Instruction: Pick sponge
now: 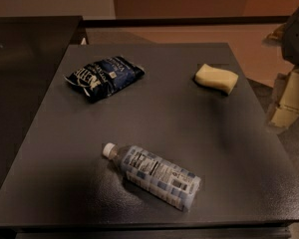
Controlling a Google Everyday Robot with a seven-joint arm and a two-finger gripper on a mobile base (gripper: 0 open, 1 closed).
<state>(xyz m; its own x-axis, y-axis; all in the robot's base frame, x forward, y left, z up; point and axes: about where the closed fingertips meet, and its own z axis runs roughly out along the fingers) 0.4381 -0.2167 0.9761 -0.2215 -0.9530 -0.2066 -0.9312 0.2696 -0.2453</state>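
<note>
The sponge (217, 77) is a small pale yellow block lying flat near the far right corner of the dark table (65, 148). My gripper (288, 103) is at the right edge of the view, beyond the table's right side, to the right of the sponge and a little nearer than it, well apart from it. Its cream-coloured fingers (292, 97) point downward and are partly cut off by the frame edge.
A dark blue crumpled snack bag (104, 77) lies at the far left of the table. A clear water bottle (153, 175) with a white cap lies on its side near the front. A dark counter (25, 59) stands to the left.
</note>
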